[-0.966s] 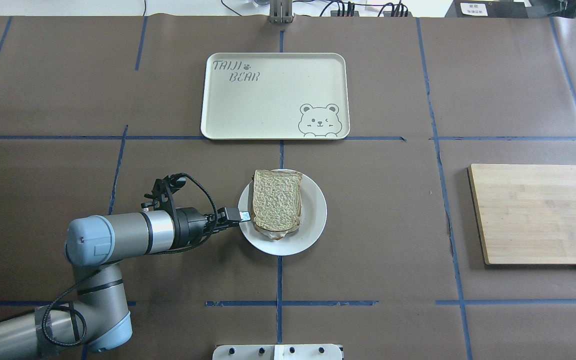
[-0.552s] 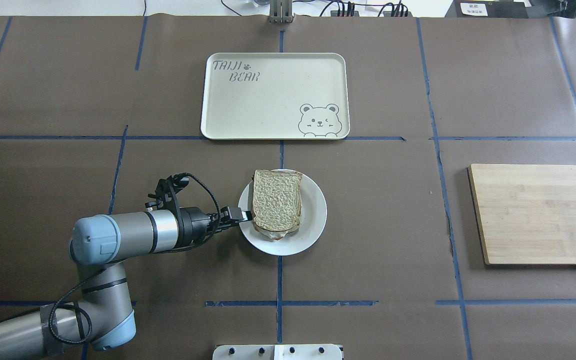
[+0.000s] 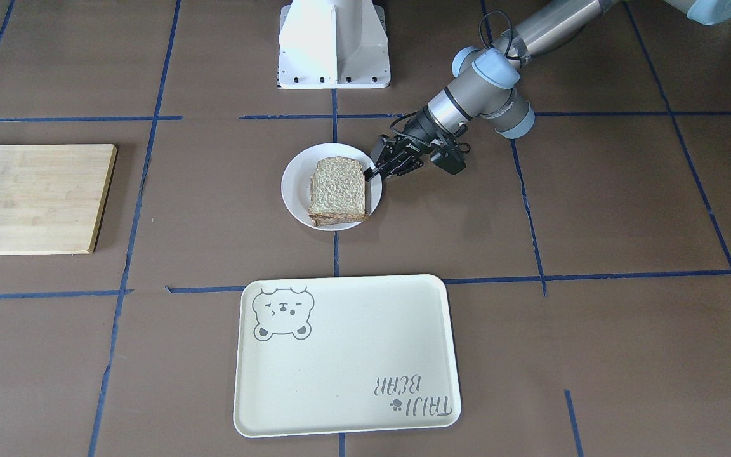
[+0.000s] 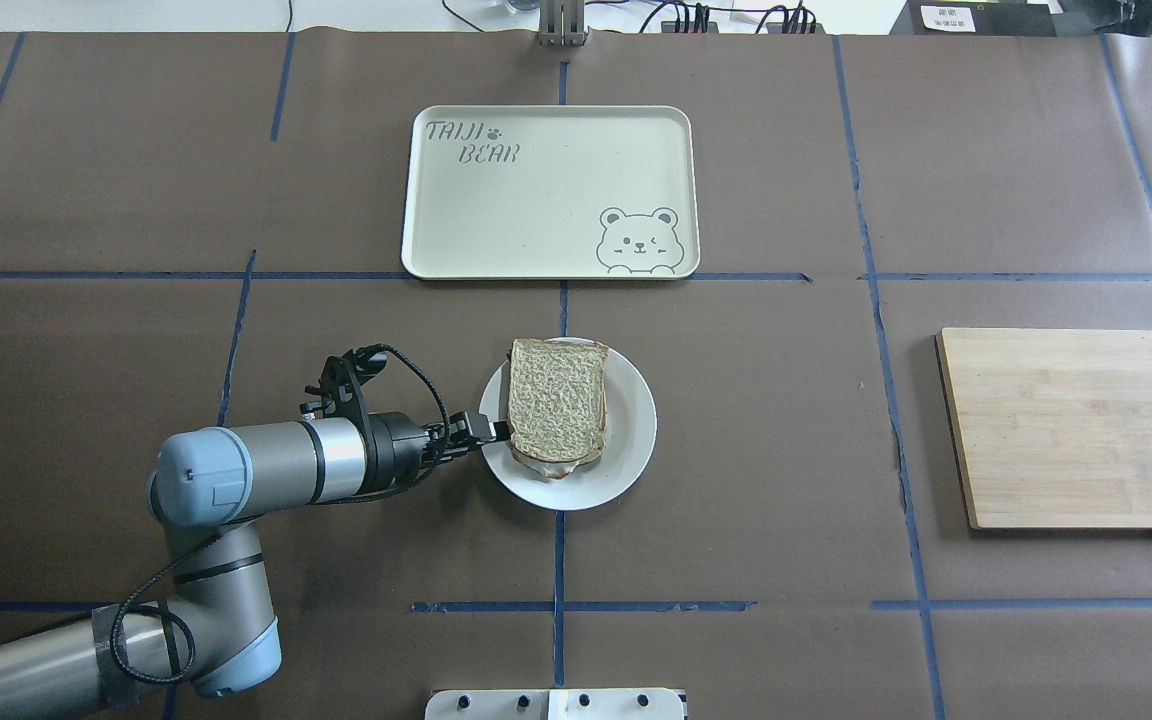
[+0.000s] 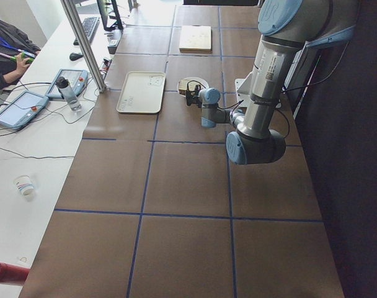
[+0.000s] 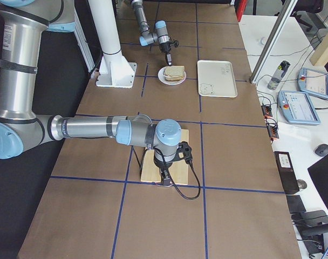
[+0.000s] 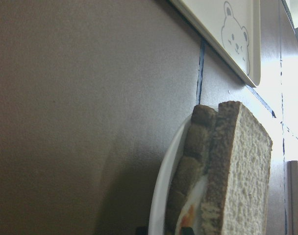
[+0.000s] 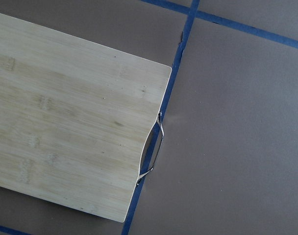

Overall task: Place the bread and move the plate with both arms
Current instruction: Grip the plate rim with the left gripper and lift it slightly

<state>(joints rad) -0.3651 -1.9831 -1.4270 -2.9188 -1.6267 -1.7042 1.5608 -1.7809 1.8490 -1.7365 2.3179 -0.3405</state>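
The bread (image 4: 557, 398) lies flat on top of another slice with egg, whose edge shows under it (image 7: 190, 210), on the small white plate (image 4: 626, 440). The plate sits at the table's middle. My left gripper (image 4: 496, 431) lies low at the plate's left rim, with one finger above the rim and one below, and is closing on it. In the front-facing view the left gripper (image 3: 373, 171) touches the plate (image 3: 294, 190) beside the bread (image 3: 339, 185). My right gripper (image 6: 165, 182) hangs over the wooden board's near end; I cannot tell whether it is open.
A cream bear tray (image 4: 546, 190) lies just beyond the plate. A wooden cutting board (image 4: 1081, 425) with a metal handle (image 8: 151, 152) lies at the right. The white pedestal base (image 3: 334, 44) stands on the near side of the plate.
My left arm has moved a little to the right, and the plate with the bread has shifted slightly right with it.
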